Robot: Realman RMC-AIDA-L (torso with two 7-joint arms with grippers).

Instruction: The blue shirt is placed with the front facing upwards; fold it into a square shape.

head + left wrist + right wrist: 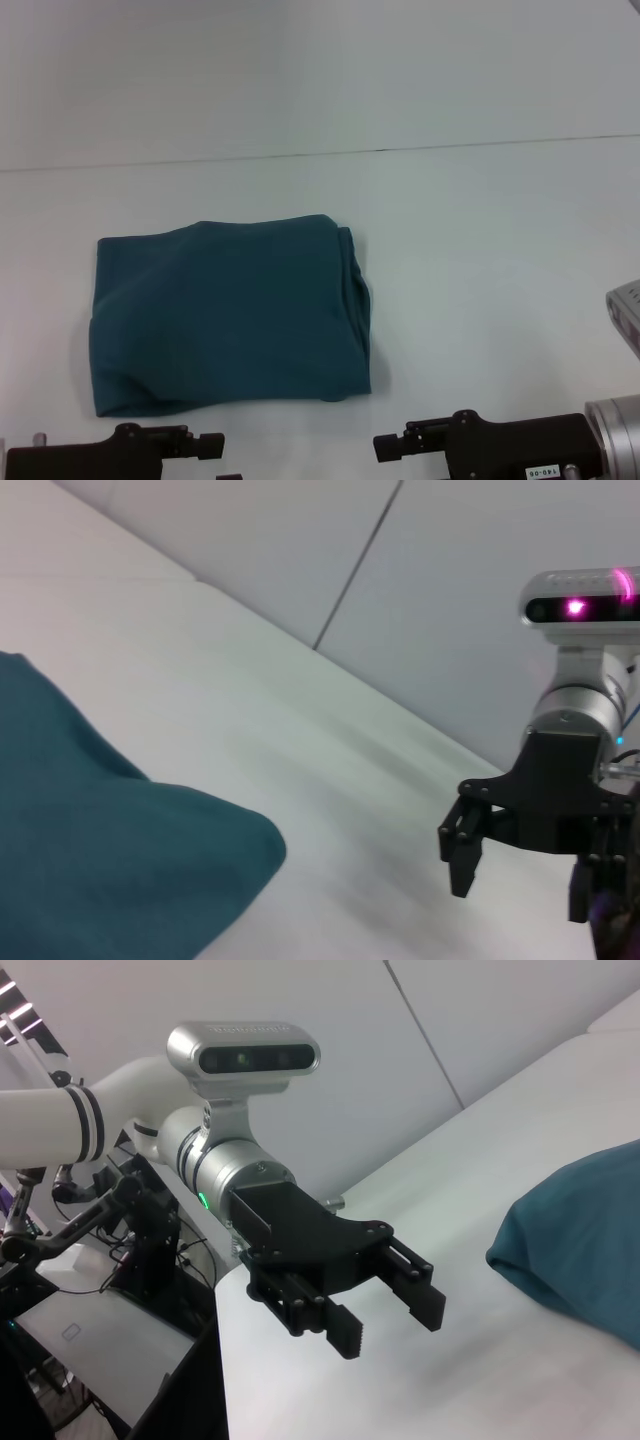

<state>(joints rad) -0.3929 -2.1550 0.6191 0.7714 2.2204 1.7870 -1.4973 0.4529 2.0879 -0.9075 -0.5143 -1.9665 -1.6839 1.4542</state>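
Observation:
The blue shirt [225, 315] lies folded into a rough rectangle on the white table [480, 260], plain teal side up, no lettering showing. Its folded edges are stacked along its right side. The left gripper [212, 444] hangs at the near table edge, just below the shirt's lower left part. In the right wrist view the left gripper [385, 1320] is open and holds nothing, a short way from a shirt corner [585, 1250]. The right gripper [383, 447] sits near the front edge, right of the shirt. The left wrist view shows the right gripper [520, 895] open and apart from the shirt [100, 840].
A seam [400, 150] runs across the far part of the table. A grey device [625, 310] pokes in at the right edge. Beside the table on the left arm's side stand cables, stands and a grey panel [90, 1335].

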